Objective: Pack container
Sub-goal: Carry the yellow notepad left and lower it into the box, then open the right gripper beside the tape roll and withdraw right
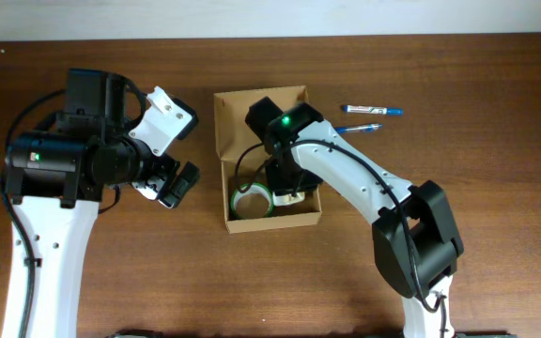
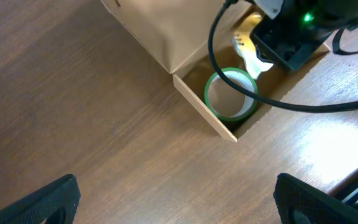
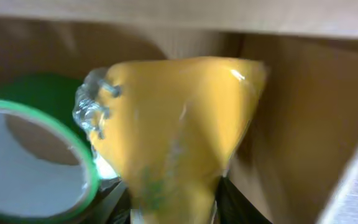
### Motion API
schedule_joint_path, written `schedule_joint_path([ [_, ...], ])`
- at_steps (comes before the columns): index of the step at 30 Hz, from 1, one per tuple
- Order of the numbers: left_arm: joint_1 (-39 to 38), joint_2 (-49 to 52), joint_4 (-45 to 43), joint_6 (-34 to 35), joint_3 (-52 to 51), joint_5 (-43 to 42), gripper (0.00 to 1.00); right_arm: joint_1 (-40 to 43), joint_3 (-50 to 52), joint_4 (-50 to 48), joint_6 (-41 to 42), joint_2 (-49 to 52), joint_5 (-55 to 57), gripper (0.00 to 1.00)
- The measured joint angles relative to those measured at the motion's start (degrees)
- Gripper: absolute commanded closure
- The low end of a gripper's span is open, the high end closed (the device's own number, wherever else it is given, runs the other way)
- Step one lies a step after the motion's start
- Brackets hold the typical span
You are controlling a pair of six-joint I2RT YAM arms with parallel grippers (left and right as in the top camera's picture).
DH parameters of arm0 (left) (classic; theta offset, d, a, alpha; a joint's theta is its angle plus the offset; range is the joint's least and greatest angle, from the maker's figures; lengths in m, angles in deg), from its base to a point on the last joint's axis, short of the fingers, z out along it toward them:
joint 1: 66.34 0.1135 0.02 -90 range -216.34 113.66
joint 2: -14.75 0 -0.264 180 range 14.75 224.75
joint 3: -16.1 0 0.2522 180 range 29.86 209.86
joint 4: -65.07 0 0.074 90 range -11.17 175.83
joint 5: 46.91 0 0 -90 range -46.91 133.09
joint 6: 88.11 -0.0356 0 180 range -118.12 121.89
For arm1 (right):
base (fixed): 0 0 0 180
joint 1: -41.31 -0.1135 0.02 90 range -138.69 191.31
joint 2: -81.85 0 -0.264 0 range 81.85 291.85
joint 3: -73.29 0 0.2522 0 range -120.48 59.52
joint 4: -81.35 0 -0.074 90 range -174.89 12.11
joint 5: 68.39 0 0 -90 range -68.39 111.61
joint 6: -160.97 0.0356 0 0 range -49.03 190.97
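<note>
The tan cardboard container (image 1: 224, 141) lies open in the middle of the table, its flap lid (image 1: 261, 94) at the back. A green tape roll (image 1: 250, 200) stands in its front left corner, also in the left wrist view (image 2: 230, 93) and the right wrist view (image 3: 36, 155). My right gripper (image 1: 285, 183) is down inside the container, shut on a yellow plastic-wrapped packet (image 3: 179, 124), next to the tape roll. My left gripper (image 1: 169, 180) is open and empty, above the bare table left of the container (image 2: 197, 106).
Two blue-capped markers (image 1: 372, 110) (image 1: 357, 128) lie on the wooden table right of the container. The right arm's cable (image 2: 278, 102) loops over the container's left side.
</note>
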Motion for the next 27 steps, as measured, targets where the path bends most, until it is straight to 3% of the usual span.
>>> schedule_joint_path([
  [2, 0.0, 0.0, 0.0, 0.0, 0.0, 0.0, 0.00, 0.0, 1.8, -0.8, 0.6, 0.0, 0.2, 0.59],
  [5, 0.0, 0.0, 0.0, 0.0, 0.0, 0.0, 0.00, 0.0, 3.5, -1.1, 1.3, 0.0, 0.2, 0.41],
  [10, 0.0, 0.0, 0.0, 0.0, 0.0, 0.0, 0.01, 0.0, 4.1, -1.1, 1.3, 0.0, 0.5, 0.31],
  [27, 0.0, 0.0, 0.0, 0.0, 0.0, 0.0, 0.00, 0.0, 2.5, -0.5, 1.3, -0.1, 0.2, 0.26],
])
